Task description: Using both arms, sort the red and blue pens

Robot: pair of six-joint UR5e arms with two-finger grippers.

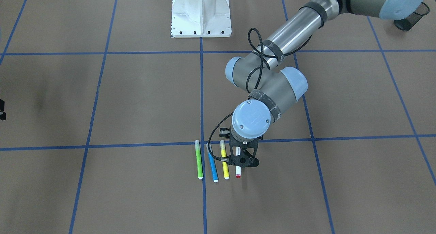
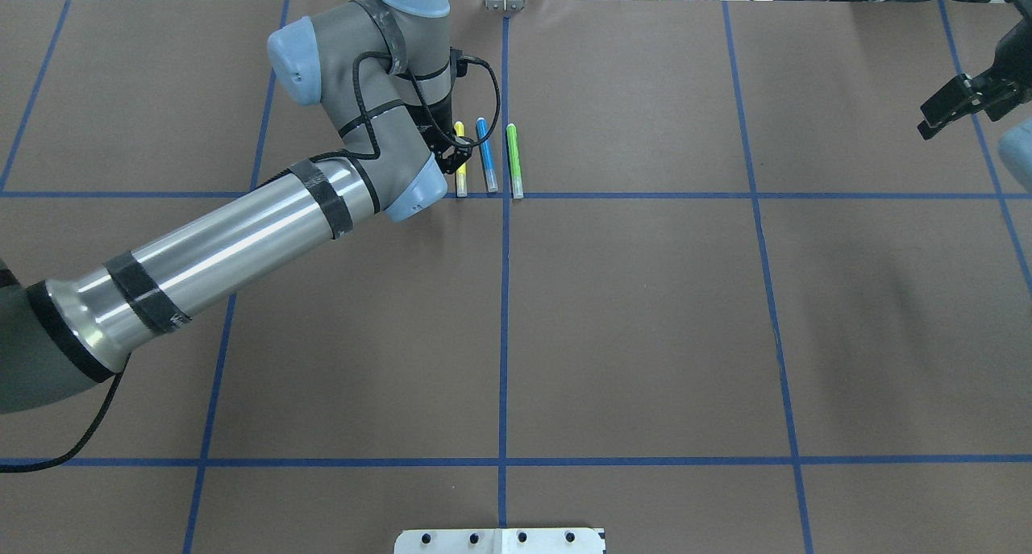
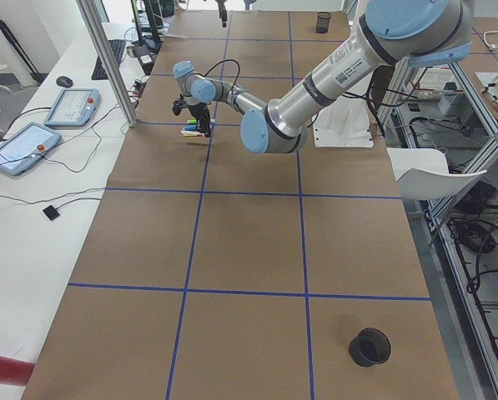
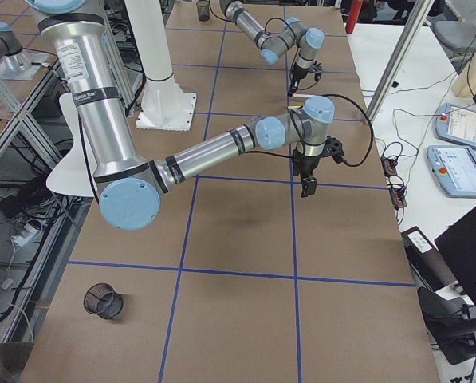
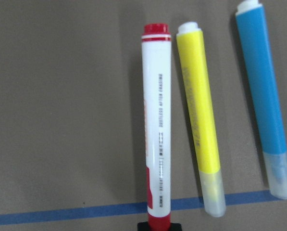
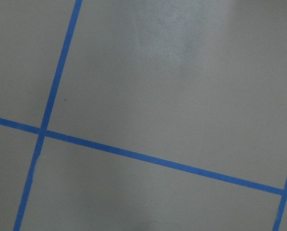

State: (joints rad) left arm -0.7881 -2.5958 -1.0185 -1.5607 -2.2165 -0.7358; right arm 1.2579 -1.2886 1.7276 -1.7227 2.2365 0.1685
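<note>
While beneath left gripper (image 1: 246, 162), marker (image 5: 156, 130) centred.

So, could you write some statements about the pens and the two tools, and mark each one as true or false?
1. Four pens lie side by side on the table. True.
2. The blue highlighter lies between the green highlighter and the yellow highlighter. True.
3. The red-capped marker lies next to the green highlighter. False: its only neighbour is the yellow highlighter, and the green one is at the row's other end.
4. The left tool is right at the red-capped marker. True.
5. The right tool holds the blue highlighter. False: it is far off to the side, and the blue highlighter lies in the row.
</note>
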